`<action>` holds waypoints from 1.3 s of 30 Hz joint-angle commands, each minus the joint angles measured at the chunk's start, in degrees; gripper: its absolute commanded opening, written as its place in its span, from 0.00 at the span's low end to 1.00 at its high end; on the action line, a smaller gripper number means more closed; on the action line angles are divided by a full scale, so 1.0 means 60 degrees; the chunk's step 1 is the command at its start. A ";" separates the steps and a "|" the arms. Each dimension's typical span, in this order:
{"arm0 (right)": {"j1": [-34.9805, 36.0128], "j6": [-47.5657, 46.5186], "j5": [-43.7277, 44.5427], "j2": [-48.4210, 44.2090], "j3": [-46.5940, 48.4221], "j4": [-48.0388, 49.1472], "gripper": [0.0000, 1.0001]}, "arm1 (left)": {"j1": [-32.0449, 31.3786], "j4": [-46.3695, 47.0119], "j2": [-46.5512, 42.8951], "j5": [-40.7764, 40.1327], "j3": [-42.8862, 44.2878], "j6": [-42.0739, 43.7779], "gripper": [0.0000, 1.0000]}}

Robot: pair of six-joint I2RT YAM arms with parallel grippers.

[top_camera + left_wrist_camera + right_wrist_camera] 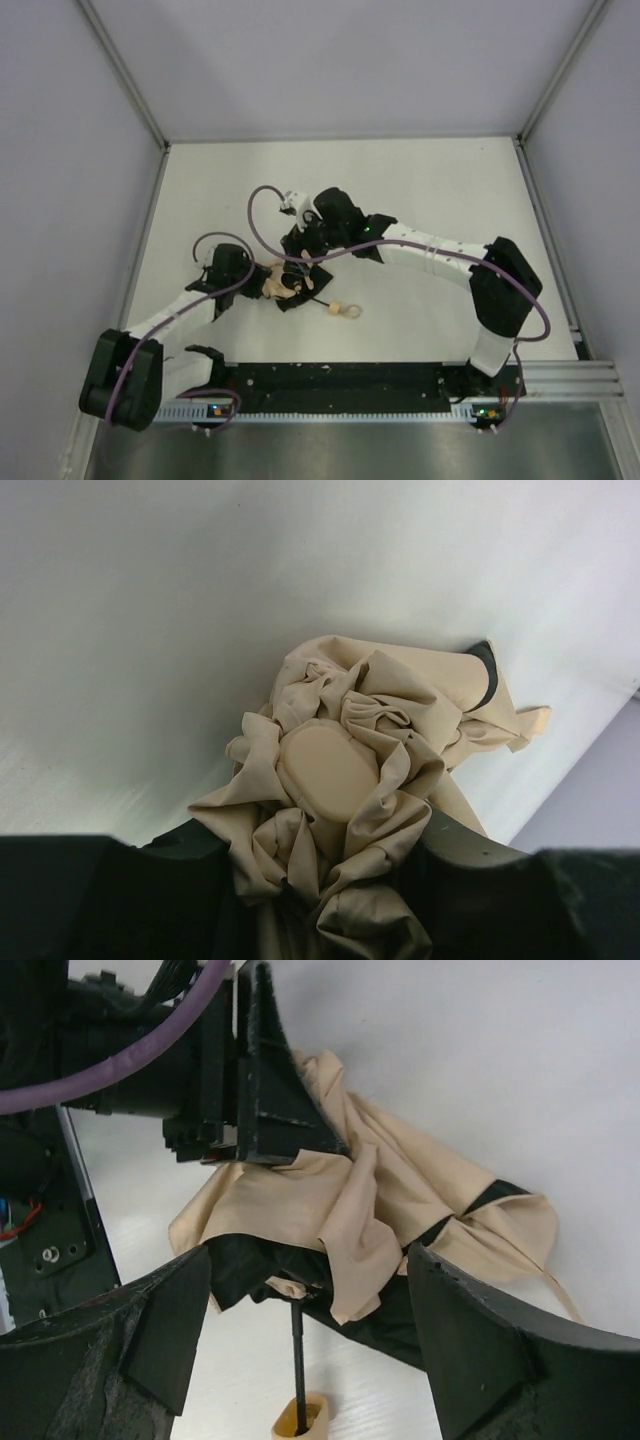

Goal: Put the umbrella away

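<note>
Left tool (325, 840): clamps the bunched canopy of the umbrella (287, 281), mid-worktop (420, 180). Right tool (310, 1270): gapes wide astride loose fabric and shaft (297, 1345), holding nothing. Risk: may snag a stray fold on closing, or bend the thin shaft. Long axis: lies flat, canopy leftward, handle (349, 312) pointing right and toward the bases.

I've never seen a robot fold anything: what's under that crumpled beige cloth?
Its black underside peeks out of the umbrella, and a thin black shaft runs to a tan handle. Where the shaft joins, and any ribs, are covered by folds.
</note>
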 commanded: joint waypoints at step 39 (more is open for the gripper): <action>0.1147 -0.1233 0.4147 0.2756 -0.2410 0.2819 0.00 | 0.1009 -0.1074 0.1233 0.2031 0.1785 0.2100 0.98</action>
